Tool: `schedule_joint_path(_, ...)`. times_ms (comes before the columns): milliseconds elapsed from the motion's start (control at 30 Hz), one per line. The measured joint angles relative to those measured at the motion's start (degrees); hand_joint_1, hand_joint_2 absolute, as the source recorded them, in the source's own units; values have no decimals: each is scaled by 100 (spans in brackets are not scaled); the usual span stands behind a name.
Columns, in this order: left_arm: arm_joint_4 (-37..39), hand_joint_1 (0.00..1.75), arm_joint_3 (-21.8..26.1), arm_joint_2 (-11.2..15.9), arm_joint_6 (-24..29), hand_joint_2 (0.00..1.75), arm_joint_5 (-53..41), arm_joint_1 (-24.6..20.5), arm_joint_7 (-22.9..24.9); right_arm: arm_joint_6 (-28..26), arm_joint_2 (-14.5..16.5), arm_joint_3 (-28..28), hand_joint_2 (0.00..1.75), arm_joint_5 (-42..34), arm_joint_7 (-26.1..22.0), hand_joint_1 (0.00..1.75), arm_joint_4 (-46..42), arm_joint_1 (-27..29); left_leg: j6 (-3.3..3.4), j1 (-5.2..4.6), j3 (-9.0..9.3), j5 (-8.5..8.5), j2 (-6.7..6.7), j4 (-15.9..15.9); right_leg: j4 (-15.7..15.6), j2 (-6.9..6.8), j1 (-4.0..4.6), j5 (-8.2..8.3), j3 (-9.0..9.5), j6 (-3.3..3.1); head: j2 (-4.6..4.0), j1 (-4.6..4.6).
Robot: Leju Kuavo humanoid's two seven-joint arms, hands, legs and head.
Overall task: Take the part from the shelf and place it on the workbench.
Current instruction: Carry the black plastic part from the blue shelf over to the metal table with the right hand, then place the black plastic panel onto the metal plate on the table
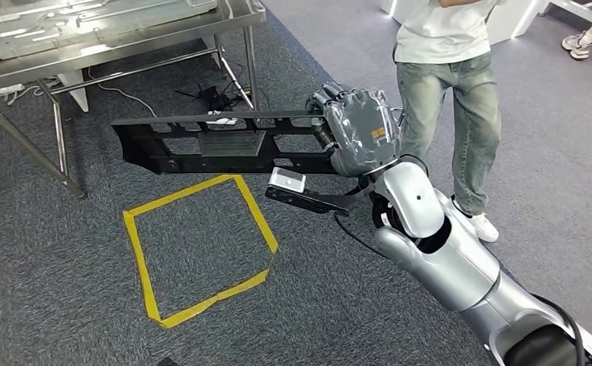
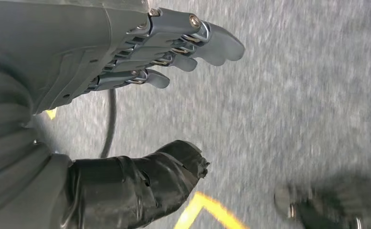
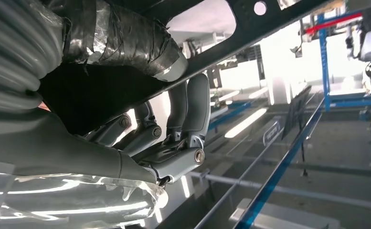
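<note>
Part (image 1: 224,142): gripped at one end by right hand (image 1: 357,130); long axis level, reaching left toward workbench (image 1: 235,19); carried above floor; left hand (image 2: 126,57) empty, fingers apart.

My right arm (image 1: 445,252) silver with black joint gaps, black cable alongside, grey ribbed right hand (image 1: 357,130), orange marking, left hand (image 2: 126,57) grey, tape-wrapped thumb
</note>
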Motion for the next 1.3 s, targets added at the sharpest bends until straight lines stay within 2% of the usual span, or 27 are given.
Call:
schedule_joint_path(33, -3, 0, 0, -7, -4, 175, 4, 4, -3, 27, 0, 1, 175, -14, 8, 175, 2, -12, -36, -9, -66, -84, 160, 141, -45, -71, -22, 11, 40, -12, 0, -10)
schedule_joint_path(100, -9, 0, 0, -22, -15, 175, -3, -10, -2, 81, 0, 2, 175, -77, 33, 175, 7, -39, -111, 14, -364, -377, 500, 730, -71, -216, -29, 4, 83, -30, 0, -38)
schedule_joint_path(133, -9, 0, 0, -28, -21, 175, -12, -20, -1, 109, 0, 2, 175, -121, 46, 175, 13, -50, -143, 41, -552, -512, 562, 1077, -65, -294, -29, -10, 88, -35, 0, -38)
schedule_joint_path(167, -10, 0, 0, -34, -29, 175, -22, -24, 4, 135, 0, 2, 175, -174, 57, 175, 20, -53, -172, 67, -689, -569, 593, 1316, -58, -371, -32, -25, 92, -29, 0, -40)
schedule_joint_path(200, -10, 0, 0, -38, -38, 175, -30, -20, 9, 155, 0, 2, 175, -224, 62, 175, 29, -54, -199, 88, -727, -526, 613, 1362, -48, -446, -37, -44, 95, -19, 0, -40)
schedule_joint_path(233, -11, 0, 0, -41, -45, 175, -34, -15, 13, 167, 0, 2, 175, -271, 63, 175, 38, -58, -219, 106, -652, -394, 641, 1197, -31, -517, -45, -66, 99, 0, 0, -40)
schedule_joint_path(300, -13, 0, 0, -47, -52, 175, -38, -13, 15, 182, 0, 2, 175, -344, 63, 175, 48, -87, -220, 107, -283, -76, 798, 509, 24, -645, -43, -130, 108, 57, 0, -42)
schedule_joint_path(333, -14, 0, 0, -50, -51, 175, -41, -19, 14, 186, 0, 2, 175, -369, 63, 175, 50, -112, -190, 94, -135, 14, 878, 225, 56, -701, -33, -165, 111, 94, 0, -40)
schedule_joint_path(400, -19, 0, 0, -57, -49, 175, -45, -31, 10, 188, 0, 2, 175, -393, 63, 175, 55, -159, -108, 62, -33, 27, 949, 22, 83, -782, -3, -212, 116, 156, 0, -30)
schedule_joint_path(567, -20, 0, 0, -57, -49, 175, -47, -20, 9, 189, -1, 2, 175, -405, 63, 175, 62, -182, -43, 70, -40, 30, 834, 14, 72, -853, 0, -240, 150, 201, 0, -18)
schedule_joint_path(600, -21, 0, 0, -57, -50, 175, -47, -16, 8, 216, -3, 2, 175, -446, 66, 175, 72, -208, 2, 77, -29, 32, 750, 3, 312, -730, -13, -390, 57, 226, 0, 1)
schedule_joint_path(633, -21, 0, 0, -57, -52, 175, -47, -16, 6, 258, -7, 2, 175, -499, 69, 175, 84, -234, 51, 82, -18, 32, 646, -8, 702, -590, -24, -592, -116, 249, 0, 18)
schedule_joint_path(700, -22, 0, 0, -60, -58, 175, -46, -23, 2, 357, -15, 3, 175, -607, 76, 175, 116, -277, 119, 78, -1, 29, 447, -20, 1612, -268, -41, -968, -573, 266, 0, 54)
schedule_joint_path(733, -22, 0, 0, -62, -61, 175, -46, -24, 1, 384, -19, 3, 175, -626, 78, 175, 129, -277, 124, 71, 2, 27, 369, -19, 1765, -247, -38, -952, -684, 257, 0, 54)
schedule_joint_path(767, -23, 0, 0, -64, -64, 175, -46, -22, 1, 398, -21, 4, 175, -633, 80, 175, 140, -280, 124, 67, 5, 26, 293, -16, 1653, -235, -37, -811, -667, 241, 0, 54)
schedule_joint_path(800, -24, 0, 0, -67, -67, 175, -46, -19, 1, 409, -24, 4, 175, -637, 89, 175, 149, -287, 123, 65, 11, 26, 214, -12, 1345, -203, -37, -592, -554, 218, 0, 55)
schedule_joint_path(867, -27, 0, 0, -82, -70, 175, -43, -21, -5, 421, -35, 4, 175, -702, 156, 175, 161, -317, 104, 61, 5, 25, 85, 4, 559, -9, -45, -217, -239, 164, 0, 52)
schedule_joint_path(900, -29, 0, 0, -92, -71, 175, -37, -23, -11, 421, -41, 4, 175, -799, 210, 175, 168, -335, 81, 66, -11, 31, 34, 7, 301, 76, -44, -133, -127, 148, 0, 54)
schedule_joint_path(933, -30, 0, 0, -100, -71, 175, -28, -21, -20, 417, -46, 4, 175, -977, 263, 175, 178, -351, 50, 75, -29, 37, -8, 4, 177, 135, -39, -121, -74, 137, 0, 54)
schedule_joint_path(1000, -31, 0, 0, -111, -66, 175, 10, -4, -44, 371, -49, -2, 175, -1692, 328, 175, 213, -370, -27, 95, -45, 58, -95, -26, 125, 83, -32, -116, -30, 111, 0, 61)
schedule_joint_path(1033, -32, 0, 0, -120, -62, 175, 41, 13, -56, 326, -49, -15, 175, -2213, 345, 175, 245, -374, -61, 89, -51, 44, -43, -9, 84, 44, -40, -99, 1, 87, 0, 59)
schedule_joint_path(1100, -34, 0, 0, -135, -63, 175, 115, 21, -58, 176, -47, -46, 175, -3274, 363, 175, 328, -387, -114, 70, -187, -135, 237, 290, 8, -39, -65, -67, 63, 27, 0, 30)
schedule_joint_path(1133, -35, 0, 0, -144, -72, 175, 156, 13, -46, 78, -46, -61, 175, -3688, 369, 175, 379, -397, -134, 70, -336, -293, 418, 603, -6, -77, -57, -65, 80, 6, 0, 17)
schedule_joint_path(1200, -36, 0, 1, -152, -104, 175, 209, -18, -17, -129, -43, -71, 175, -4100, 383, 175, 485, -430, -174, 90, -693, -581, 563, 1312, 1, -151, -45, -79, 86, -20, 0, 5)
schedule_joint_path(1233, -36, 0, 1, -159, -123, 175, 231, -24, -8, -229, -40, -73, 175, -4111, 421, 175, 541, -447, -192, 101, -788, -610, 579, 1492, 7, -188, -43, -89, 89, -21, 0, 4)
schedule_joint_path(1267, -37, 0, 2, -165, -140, 175, 246, -25, -3, -323, -39, -73, 175, -4023, 482, 175, 590, -468, -206, 111, -791, -552, 587, 1491, 17, -219, -45, -101, 91, -17, 0, 3)
schedule_joint_path(1300, -37, 0, 2, -170, -150, 175, 260, -23, 1, -416, -38, -72, 175, -3854, 569, 175, 633, -497, -214, 119, -662, -396, 597, 1245, 35, -246, -48, -118, 93, -2, 0, 3)
